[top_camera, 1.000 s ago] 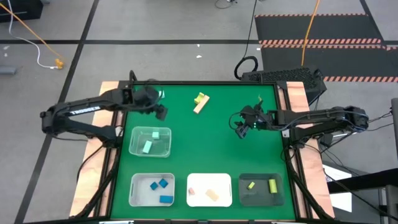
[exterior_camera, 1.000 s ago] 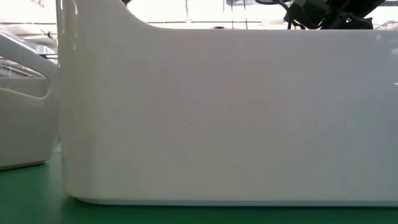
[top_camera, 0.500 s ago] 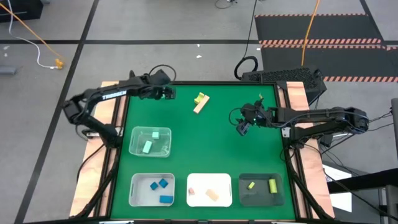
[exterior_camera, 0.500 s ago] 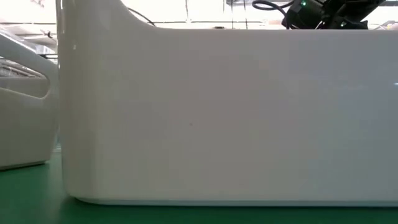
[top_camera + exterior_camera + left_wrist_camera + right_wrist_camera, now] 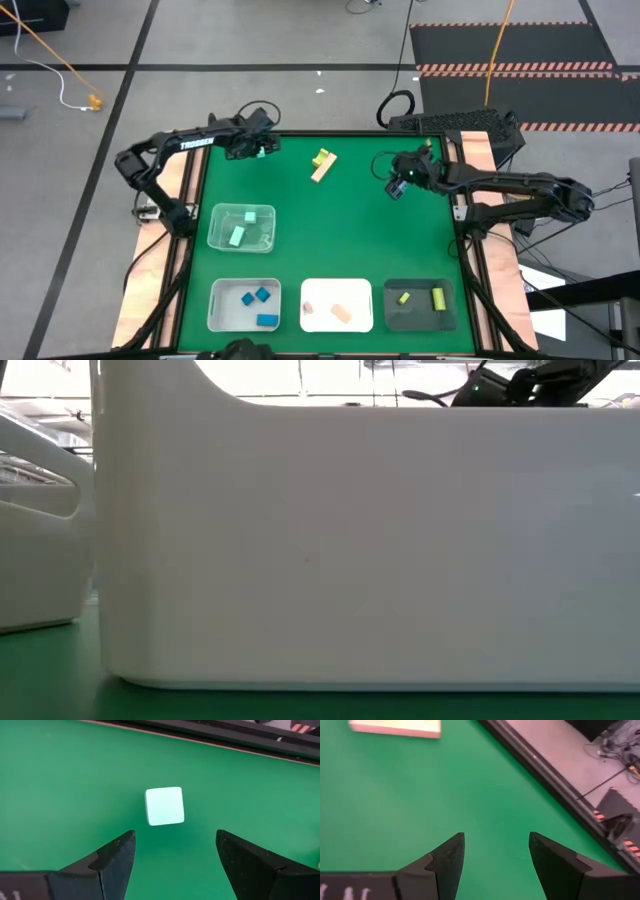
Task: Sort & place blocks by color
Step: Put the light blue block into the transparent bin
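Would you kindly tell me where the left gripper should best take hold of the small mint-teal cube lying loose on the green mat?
Probably across two opposite flat side faces of the mint-teal cube, coming straight on: it lies alone on the green mat, and the open left gripper already brackets it.

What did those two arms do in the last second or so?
The left claw swung from beside the clear tray to the table's far-left corner, open above a mint cube. The right claw drifted slightly farther away, open and empty. The blocks in the trays and the yellow and tan pair stayed put.
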Robot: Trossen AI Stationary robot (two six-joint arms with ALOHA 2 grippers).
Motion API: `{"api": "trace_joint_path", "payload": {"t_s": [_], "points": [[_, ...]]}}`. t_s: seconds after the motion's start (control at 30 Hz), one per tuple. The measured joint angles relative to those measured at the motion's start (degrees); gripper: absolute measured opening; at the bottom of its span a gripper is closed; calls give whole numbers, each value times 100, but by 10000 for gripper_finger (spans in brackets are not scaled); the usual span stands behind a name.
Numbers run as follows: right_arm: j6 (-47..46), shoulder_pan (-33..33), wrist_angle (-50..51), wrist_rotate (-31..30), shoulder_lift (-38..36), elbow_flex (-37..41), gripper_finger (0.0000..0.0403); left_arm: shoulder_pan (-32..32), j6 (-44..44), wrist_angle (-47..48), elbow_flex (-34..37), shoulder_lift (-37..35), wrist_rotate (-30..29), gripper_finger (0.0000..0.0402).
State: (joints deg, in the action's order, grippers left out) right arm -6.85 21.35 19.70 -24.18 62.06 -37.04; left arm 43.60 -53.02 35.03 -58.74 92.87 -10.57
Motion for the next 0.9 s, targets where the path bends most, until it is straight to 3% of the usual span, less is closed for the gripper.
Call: {"api": "trace_joint_path", "payload": {"t_s": [0.37, 0.9], "points": [[476, 579, -583, 20, 0, 0, 212, 69, -345, -643, -4, 498, -23, 276], [476, 885, -921, 44, 0, 0, 212, 209, -305, -781, 4, 385, 24, 276]]}}
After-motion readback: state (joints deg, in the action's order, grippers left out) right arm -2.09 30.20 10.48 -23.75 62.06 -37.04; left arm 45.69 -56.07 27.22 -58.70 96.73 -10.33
